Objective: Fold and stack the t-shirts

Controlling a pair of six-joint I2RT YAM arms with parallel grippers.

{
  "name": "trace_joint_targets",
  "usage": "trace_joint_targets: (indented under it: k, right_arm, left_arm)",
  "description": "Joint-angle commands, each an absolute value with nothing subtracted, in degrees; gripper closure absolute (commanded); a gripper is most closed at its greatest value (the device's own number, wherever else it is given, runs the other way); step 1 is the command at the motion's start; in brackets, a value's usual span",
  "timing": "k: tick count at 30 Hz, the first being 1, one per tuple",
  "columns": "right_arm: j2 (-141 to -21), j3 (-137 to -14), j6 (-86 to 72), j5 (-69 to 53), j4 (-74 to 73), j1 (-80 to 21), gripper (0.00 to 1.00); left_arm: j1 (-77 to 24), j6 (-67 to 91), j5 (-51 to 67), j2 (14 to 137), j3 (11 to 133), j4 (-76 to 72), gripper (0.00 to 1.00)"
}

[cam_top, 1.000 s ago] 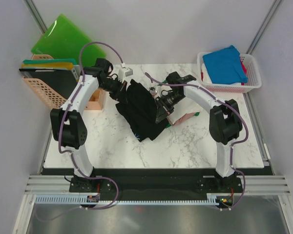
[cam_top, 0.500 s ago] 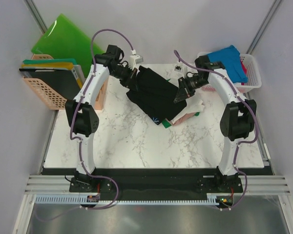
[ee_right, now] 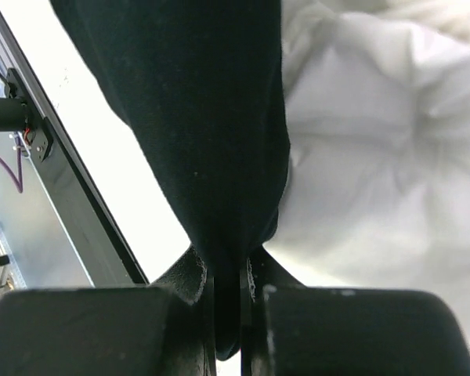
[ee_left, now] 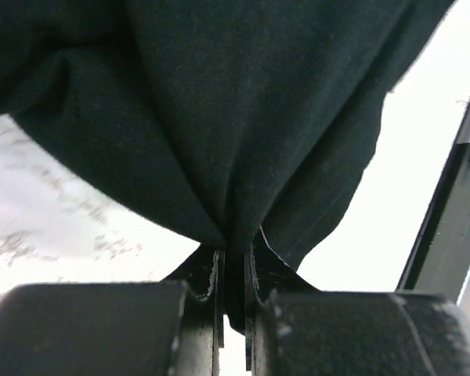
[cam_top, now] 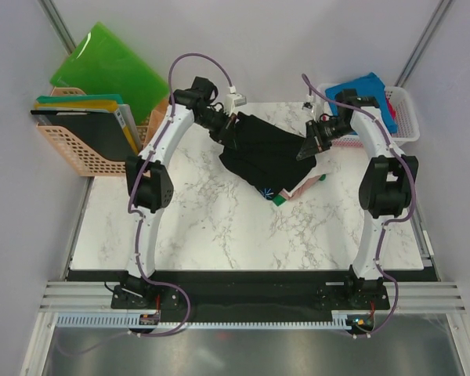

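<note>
A large black t-shirt (cam_top: 270, 153) hangs stretched between both grippers above the far half of the table. My left gripper (cam_top: 225, 128) is shut on its left edge, and the cloth bunches between the jaws in the left wrist view (ee_left: 233, 258). My right gripper (cam_top: 307, 149) is shut on its right edge, seen pinched in the right wrist view (ee_right: 227, 274). Under the black shirt lie a pink t-shirt (cam_top: 305, 185) and a green one (cam_top: 278, 199). White cloth (ee_right: 376, 141) fills the right of the right wrist view. A bright blue t-shirt (cam_top: 362, 102) lies in the white basket (cam_top: 405, 129).
A peach basket (cam_top: 70, 149) at the far left holds upright boards, and a bright green board (cam_top: 106, 66) leans behind it. The marble table (cam_top: 219, 227) is bare at the near side.
Both grippers have moved away from me and further apart, spreading the black t-shirt from a hanging bunch into a wide sheet. The green t-shirt now shows under its lower corner.
</note>
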State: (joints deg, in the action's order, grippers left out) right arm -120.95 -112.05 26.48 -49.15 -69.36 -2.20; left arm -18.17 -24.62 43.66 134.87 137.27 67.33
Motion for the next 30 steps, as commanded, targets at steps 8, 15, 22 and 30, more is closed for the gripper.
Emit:
trace_joint_targets:
  k: [8, 15, 22, 30]
  right_arm:
    - [-117.3, -116.5, 28.7, -51.1, -73.6, 3.4, 1.00]
    - [-113.5, -116.1, 29.1, -51.4, -74.6, 3.4, 1.00]
    - [-109.3, -116.5, 29.7, -51.0, -75.8, 4.2, 1.00]
    - [-109.2, -118.0, 31.6, -50.1, -77.6, 7.5, 1.00]
  left_arm:
    - [-18.5, -22.9, 41.9, 129.1, 137.5, 69.0, 0.98]
    - [-20.8, -21.9, 42.8, 123.7, 134.5, 68.0, 0.98]
    - [-22.3, -21.9, 42.0, 122.4, 135.4, 67.1, 0.98]
    - [-22.5, -22.2, 41.8, 126.1, 137.2, 66.3, 0.98]
